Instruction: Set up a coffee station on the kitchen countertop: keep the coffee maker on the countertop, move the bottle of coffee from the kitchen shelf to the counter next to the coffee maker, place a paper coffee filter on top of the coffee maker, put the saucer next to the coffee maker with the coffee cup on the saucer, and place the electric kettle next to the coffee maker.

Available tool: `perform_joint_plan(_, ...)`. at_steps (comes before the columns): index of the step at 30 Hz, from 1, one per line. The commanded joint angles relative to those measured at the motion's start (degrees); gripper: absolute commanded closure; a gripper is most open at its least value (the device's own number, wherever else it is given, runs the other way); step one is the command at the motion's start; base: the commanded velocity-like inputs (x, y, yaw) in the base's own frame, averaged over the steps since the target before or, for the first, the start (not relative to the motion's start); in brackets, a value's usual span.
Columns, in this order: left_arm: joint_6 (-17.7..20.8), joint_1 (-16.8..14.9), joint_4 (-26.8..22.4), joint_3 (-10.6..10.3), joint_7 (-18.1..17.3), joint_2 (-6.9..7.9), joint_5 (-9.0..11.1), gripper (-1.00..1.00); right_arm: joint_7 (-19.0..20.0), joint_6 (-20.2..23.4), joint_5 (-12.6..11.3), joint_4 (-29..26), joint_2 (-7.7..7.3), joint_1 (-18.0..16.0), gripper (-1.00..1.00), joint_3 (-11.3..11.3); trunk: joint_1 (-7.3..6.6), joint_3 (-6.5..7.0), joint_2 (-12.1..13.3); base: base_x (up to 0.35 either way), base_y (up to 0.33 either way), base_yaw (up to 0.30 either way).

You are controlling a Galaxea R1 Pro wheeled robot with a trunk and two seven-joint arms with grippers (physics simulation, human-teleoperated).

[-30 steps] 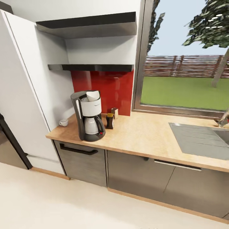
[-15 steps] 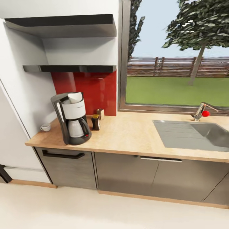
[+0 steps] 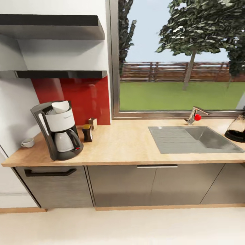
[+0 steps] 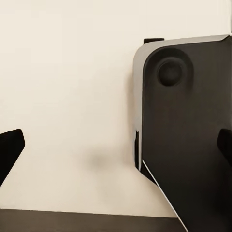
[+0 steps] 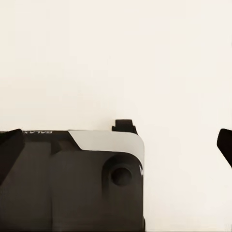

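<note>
**A:** Where is everything sitting right now?

**B:** The coffee maker (image 3: 58, 131) is standing near the left end of the countertop (image 3: 129, 144), close to the front edge, with a white paper filter (image 3: 61, 106) showing in its top. The bottle of coffee (image 3: 87, 132) is standing just beside it toward the back wall, next to a small tan block (image 3: 92, 123). The coffee cup (image 3: 27, 142) is sitting at the far left end by the white wall; I cannot tell whether a saucer is lying under it. The kettle (image 3: 237, 128) is standing at the far right end, past the sink (image 3: 190, 139), well apart from the coffee maker.

**A:** And the grippers?

**B:** Both are hanging low over pale floor beside the robot's dark base. The left gripper (image 4: 116, 147) is showing its fingertips far apart, wide and holding nothing. The right gripper (image 5: 116, 145) is doing the same.

**A:** So what is the step, and how to do it well?

**B:** I am judging it to be fetching the kettle. The base should be stopping square to the right end, close enough that the arm is not overreaching. Gripping the black loop handle looks safer than the rounded glass, keeping it upright while carrying it past the sink.
</note>
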Motion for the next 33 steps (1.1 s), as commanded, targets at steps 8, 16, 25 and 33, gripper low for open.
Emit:
perform_joint_plan(8,0.0,-0.1,-0.1,-0.6,0.2,0.04,0.1,-1.00,-0.1,1.0,-0.5,0.0,0.04,0.0,-1.00,0.5,0.02,-0.07,-0.1,0.116,-0.029,-0.291)
perform_joint_plan(16,0.0,0.1,0.0,-0.4,0.2,0.34,0.4,-1.00,-0.1,1.0,-0.5,0.0,0.84,0.0,-1.00,0.5,0.02,-0.07,-0.1,0.295,-0.162,-0.291)
perform_joint_plan(25,0.0,0.1,0.0,-0.3,0.2,0.29,0.5,-1.00,-0.1,1.0,-0.5,0.0,0.93,0.0,-1.00,0.5,0.02,-0.07,-0.1,0.293,-0.195,-0.291)
perform_joint_plan(33,0.1,0.1,0.0,-0.3,0.3,0.21,0.5,-1.00,-0.2,1.0,-0.5,0.0,0.85,0.0,-1.00,0.5,0.02,-0.07,-0.1,0.264,-0.209,-0.291)
